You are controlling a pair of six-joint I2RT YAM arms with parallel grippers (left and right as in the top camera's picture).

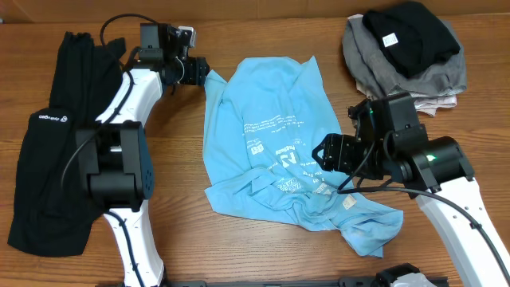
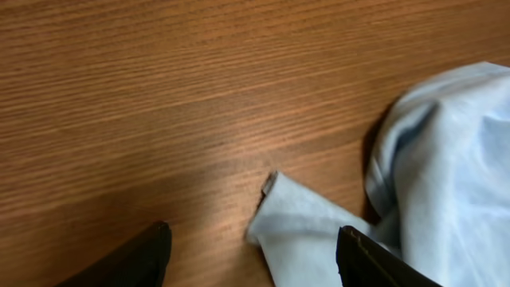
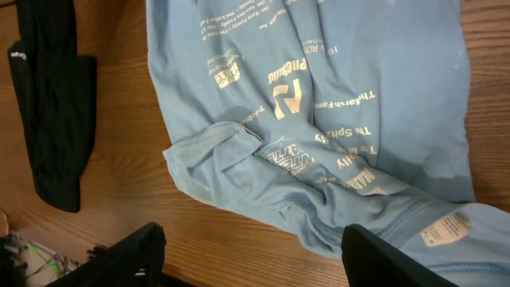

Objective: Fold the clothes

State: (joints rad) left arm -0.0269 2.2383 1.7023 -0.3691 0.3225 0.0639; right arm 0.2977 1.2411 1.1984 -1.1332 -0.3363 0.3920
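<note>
- Overhead: the shirt (image 1: 271, 151) lies rumpled at the middle of the table (image 1: 263, 32), with the black garment (image 1: 56, 151) at left. It is thin, limp cloth that will likely drag and bunch.
- Left wrist: the left gripper (image 2: 253, 251) gapes wide with a shirt corner (image 2: 291, 219) between its fingers, a fair spot to pinch.
- Right wrist: the right gripper (image 3: 259, 255) is wide and empty, above the bunched edge (image 3: 231, 151).

Wooden table (image 1: 263, 32), blue T-shirt (image 1: 263, 135), black garment (image 1: 56, 159)

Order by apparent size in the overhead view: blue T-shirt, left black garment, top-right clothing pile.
Blue T-shirt looks larger than black garment; the left arm covers part of the latter.
Clothing pile is smallest.
</note>
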